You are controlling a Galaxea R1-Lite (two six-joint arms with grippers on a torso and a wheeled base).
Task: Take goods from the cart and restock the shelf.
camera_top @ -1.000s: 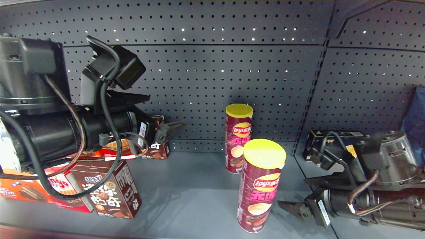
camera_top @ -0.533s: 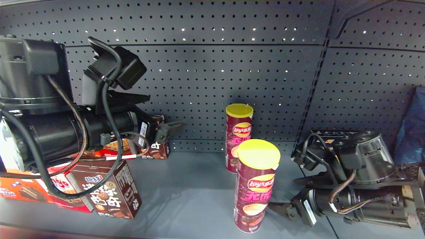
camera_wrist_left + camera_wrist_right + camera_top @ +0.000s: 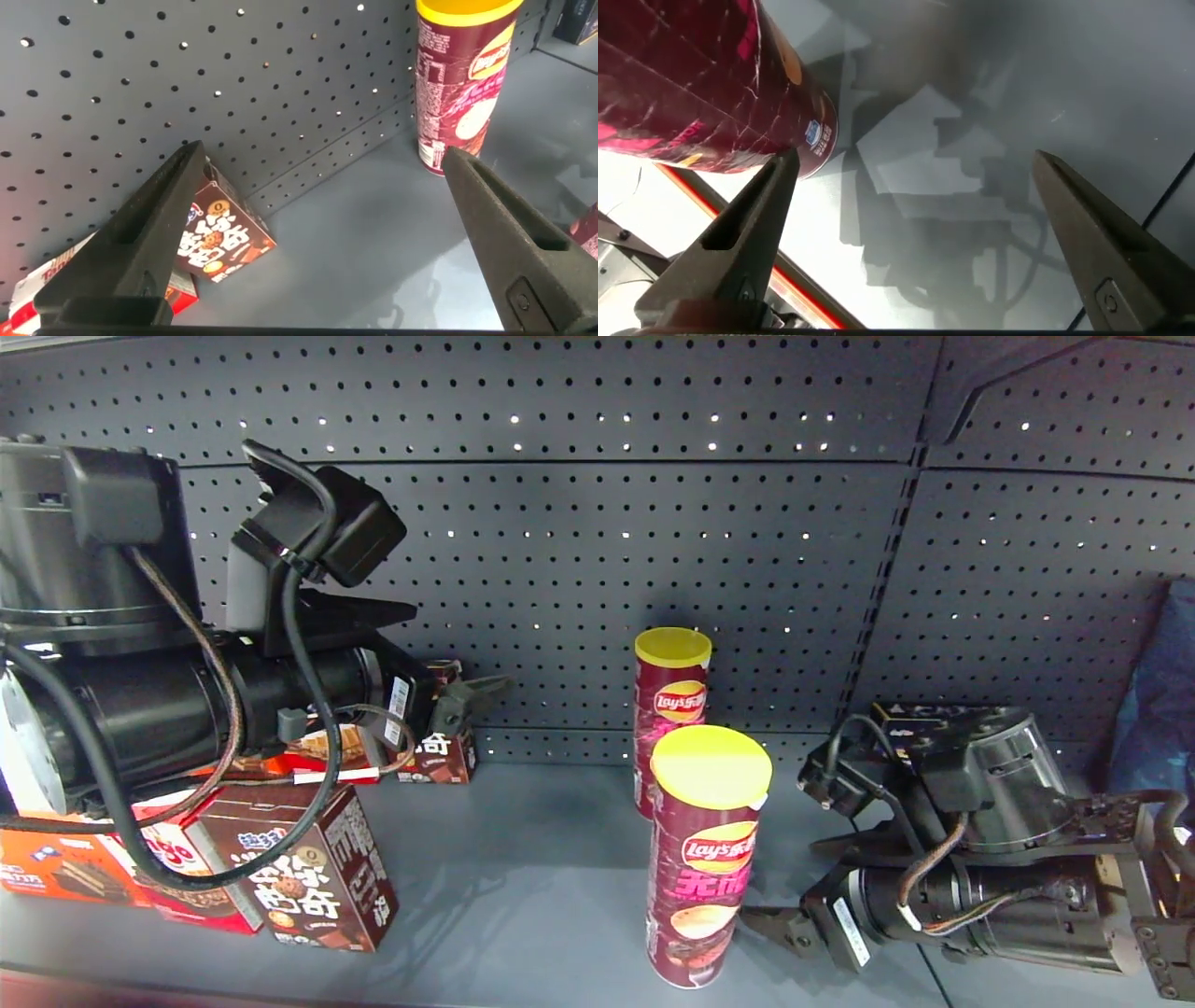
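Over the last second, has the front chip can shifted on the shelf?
Yes. The front chip can has slid toward the robot's left, judged against the back can, which stayed put.

Note the front chip can (image 3: 700, 887): its printed wrap is glossy, its yellow lid (image 3: 711, 767) smooth matt plastic. The shelf deck (image 3: 523, 896) is smooth grey painted metal with a dull sheen. The pegboard back panel (image 3: 607, 551) is matt perforated metal. You see glossy printed cardboard on the brown biscuit box (image 3: 317, 882).
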